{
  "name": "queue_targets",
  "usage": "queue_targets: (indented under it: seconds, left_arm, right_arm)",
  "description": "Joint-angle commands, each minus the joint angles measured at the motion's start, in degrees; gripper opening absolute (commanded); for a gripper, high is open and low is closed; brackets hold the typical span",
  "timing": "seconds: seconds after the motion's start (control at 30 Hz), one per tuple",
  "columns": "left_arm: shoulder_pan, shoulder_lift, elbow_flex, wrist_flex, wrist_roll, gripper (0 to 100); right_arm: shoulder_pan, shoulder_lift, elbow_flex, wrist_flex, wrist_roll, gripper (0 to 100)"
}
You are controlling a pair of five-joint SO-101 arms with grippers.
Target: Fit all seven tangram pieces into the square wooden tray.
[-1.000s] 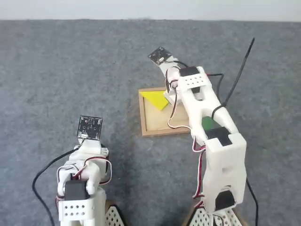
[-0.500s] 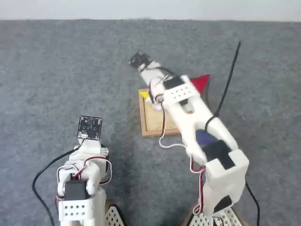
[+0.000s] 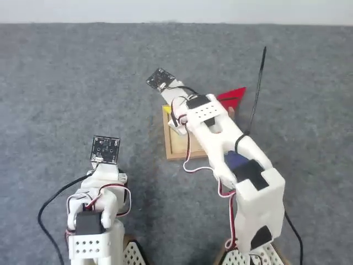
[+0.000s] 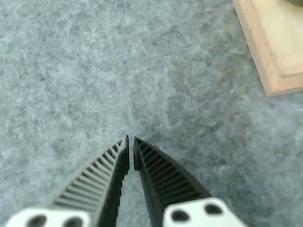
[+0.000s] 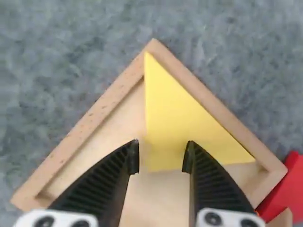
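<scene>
Right pincer (image 5: 161, 150), open, hangs over the yellow triangle (image 5: 184, 113) seated in the tray's (image 3: 168, 141) 11 o'clock corner. A red piece (image 3: 233, 95) lies just outside at 1 o'clock. Left pincer (image 4: 130, 144), closed and empty, hovers over the tabletop (image 4: 71, 71) at 8 o'clock.

You are looking down on a bench covered in mottled grey felt-like fabric (image 3: 83, 72), which is stretching to every side, while a pale plain wall strip (image 3: 176, 10) is running along its far edge.

Nothing legible anywhere; no lettering, number, label or sign can be read on any surface.
</scene>
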Motion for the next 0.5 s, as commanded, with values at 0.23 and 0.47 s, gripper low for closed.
queue_targets:
  seconds: [0.23, 0.47]
  left_arm:
    - [0.09, -0.97, -0.66, 0.18, 0.00, 2]
    - [0.09, -0.97, -0.66, 0.18, 0.00, 2]
  right_arm:
    - [4.09, -0.04, -2.55, 0.84, 0.70, 17.3]
    - [2.77, -0.04, -2.55, 0.92, 0.88, 17.3]
